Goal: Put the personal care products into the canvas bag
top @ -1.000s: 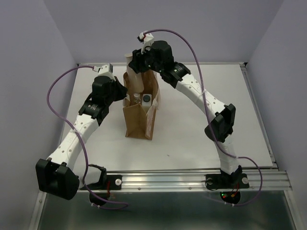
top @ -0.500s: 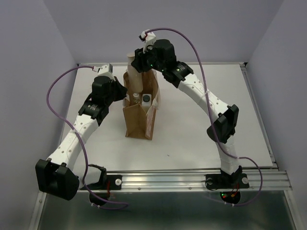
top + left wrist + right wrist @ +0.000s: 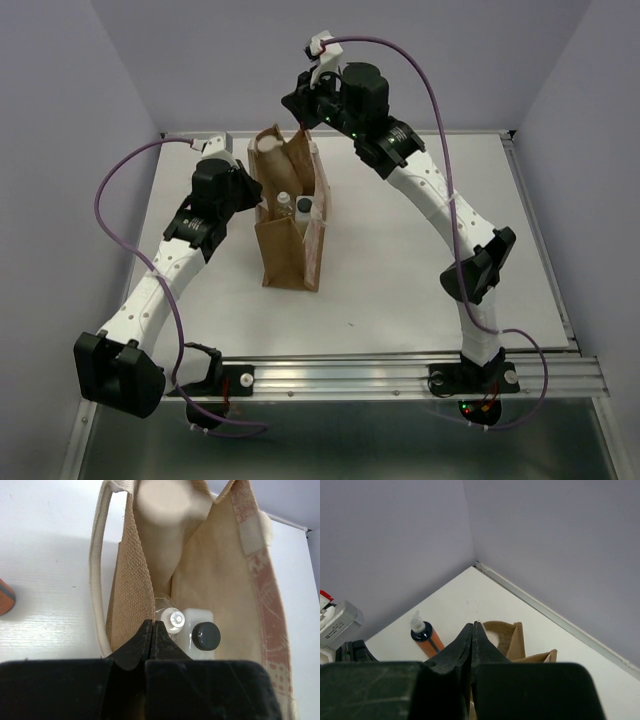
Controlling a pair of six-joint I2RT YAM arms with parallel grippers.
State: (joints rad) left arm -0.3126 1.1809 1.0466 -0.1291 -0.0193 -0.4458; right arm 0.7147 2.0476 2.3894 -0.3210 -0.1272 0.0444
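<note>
No readable text or numbers (the canvas bag [image 3: 260, 595] shows only pattern).

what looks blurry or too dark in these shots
Left wrist view: the beige-peach bottle near the lens is a soft blur, while the black cap deep in the canvas bag is sharp. Right wrist view: the right gripper is an underexposed, near-black silhouette. Top external view: even light, all crisp.
</note>
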